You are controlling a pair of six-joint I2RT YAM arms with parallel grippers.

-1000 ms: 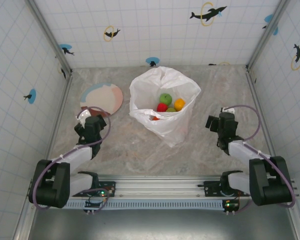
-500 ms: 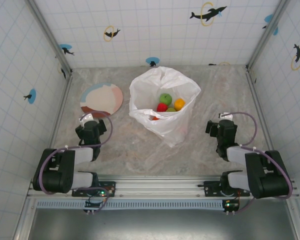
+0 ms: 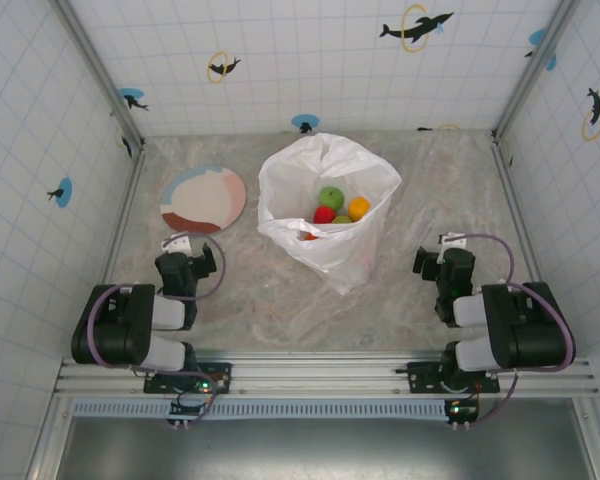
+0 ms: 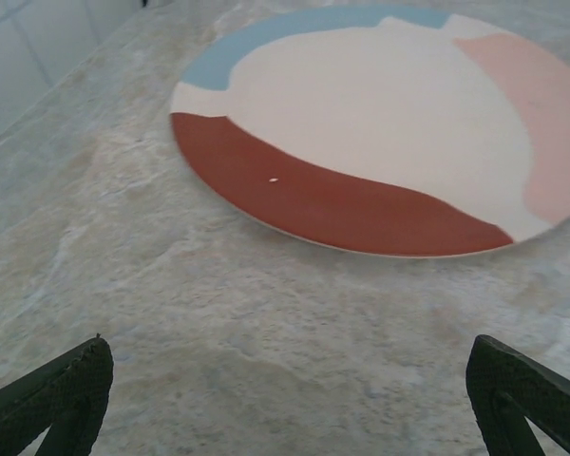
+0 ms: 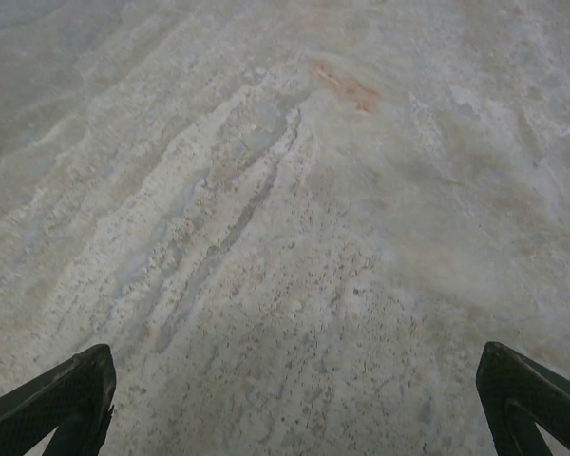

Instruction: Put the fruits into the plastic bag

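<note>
The white plastic bag (image 3: 327, 212) stands open at the middle of the table. Inside it lie several fruits: a green one (image 3: 331, 197), a red one (image 3: 324, 214) and an orange one (image 3: 358, 208). My left gripper (image 3: 185, 262) rests low near the front left, open, with bare table between its fingers (image 4: 62, 394). My right gripper (image 3: 450, 262) sits low at the front right, also open over bare table, its fingertips (image 5: 527, 399) far apart. Both grippers are well clear of the bag.
A round plate (image 3: 204, 198) in pink, white, brown and blue lies left of the bag, just beyond the left gripper; its brown edge (image 4: 332, 204) is close ahead in the left wrist view. Tiled walls enclose the table on three sides.
Both arms have drawn back toward their bases and folded down. The bag and the fruits in it have not moved.
</note>
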